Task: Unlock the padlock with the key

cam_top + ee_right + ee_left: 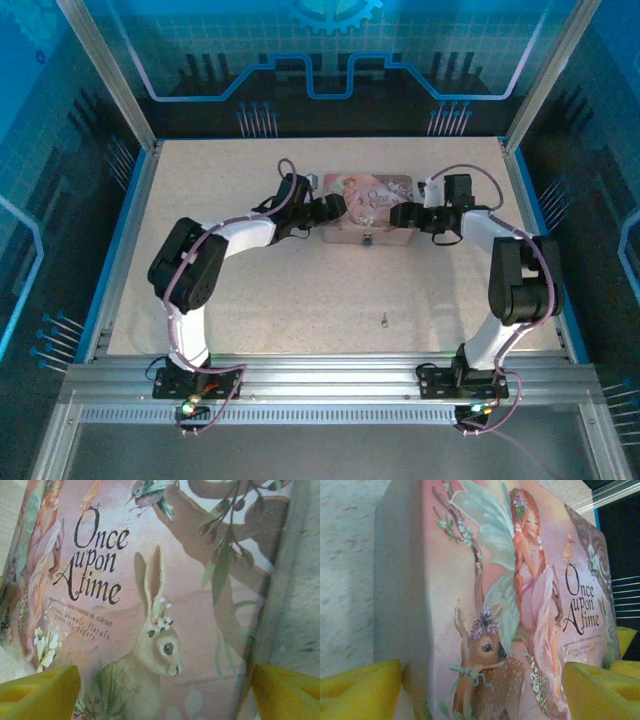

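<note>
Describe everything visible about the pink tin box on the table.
The pink tin box is a flat rectangle, apparently painted metal, lying lid-up and closed at the far middle of the table. Its lid shows a fairy, fawn, rabbit and "Once upon A time". A padlock hangs on its near wall. The left tool and right tool flank its ends, fingers spread; contact unclear.

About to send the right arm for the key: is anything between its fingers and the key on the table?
Nothing visible. The right gripper sits at the right end of the pink tin. The key lies on open table in front of the tin, nearer the arm bases, with only tabletop between them.
</note>
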Controlling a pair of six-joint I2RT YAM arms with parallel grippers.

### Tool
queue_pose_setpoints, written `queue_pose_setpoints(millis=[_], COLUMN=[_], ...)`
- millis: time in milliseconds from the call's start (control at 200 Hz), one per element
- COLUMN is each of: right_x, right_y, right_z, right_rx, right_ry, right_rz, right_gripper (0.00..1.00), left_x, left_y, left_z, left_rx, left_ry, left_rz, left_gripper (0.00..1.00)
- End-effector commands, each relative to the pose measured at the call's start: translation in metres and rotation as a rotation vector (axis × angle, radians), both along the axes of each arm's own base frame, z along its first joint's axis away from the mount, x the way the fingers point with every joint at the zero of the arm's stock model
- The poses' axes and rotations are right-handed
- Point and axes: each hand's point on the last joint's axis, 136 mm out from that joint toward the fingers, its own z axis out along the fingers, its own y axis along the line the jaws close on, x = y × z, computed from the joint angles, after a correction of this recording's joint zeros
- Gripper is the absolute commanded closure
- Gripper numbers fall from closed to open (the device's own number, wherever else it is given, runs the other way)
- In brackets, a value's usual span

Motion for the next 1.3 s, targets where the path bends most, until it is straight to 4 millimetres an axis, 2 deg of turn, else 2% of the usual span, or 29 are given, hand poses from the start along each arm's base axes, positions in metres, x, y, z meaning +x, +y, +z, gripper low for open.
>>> queue_pose_setpoints(millis=[0,160,185,275,485,650,830,945,1096,1296], right_x=[-0.022,-0.046,-0.056,-0.074,-0.106,-0.107,-0.108,-0.116,-0.145,-0.193], right_y=[0.055,0.082,0.085,0.098,0.109,0.096,0.074,0.057,0.04,0.034], right_z=[0.029,0.03,0.021,0.015,0.0,0.002,0.005,0.007,0.009,0.002], right_rx=[0.109,0.099,0.093,0.076,0.028,-0.03,-0.141,-0.21,-0.251,-0.247], right_ry=[-0.061,-0.067,-0.043,-0.031,-0.013,-0.026,-0.011,0.015,0.078,0.152], right_rz=[0.145,0.172,0.178,0.197,0.203,0.155,0.081,0.029,-0.003,-0.017], right_gripper=[0.12,0.11,0.11,0.11,0.1,0.07,0.03,0.02,0.04,0.11], left_x=[-0.024,-0.037,-0.039,-0.045,-0.054,-0.055,-0.057,-0.064,-0.083,-0.118], left_y=[-0.015,0.001,0.002,0.009,0.026,0.043,0.067,0.085,0.093,0.079], left_z=[0.024,0.018,0.017,0.017,0.012,0.016,0.036,0.053,0.072,0.08], left_rx=[-0.052,-0.037,-0.036,-0.026,0.007,0.046,0.092,0.122,0.114,0.023], left_ry=[-0.042,-0.028,-0.026,-0.025,-0.024,-0.032,-0.082,-0.123,-0.159,-0.156], left_rz=[-0.1,-0.078,-0.077,-0.072,-0.028,0.016,0.069,0.106,0.096,0.033], left_gripper=[0.17,0.17,0.17,0.16,0.13,0.1,0.05,0.03,0.04,0.04])
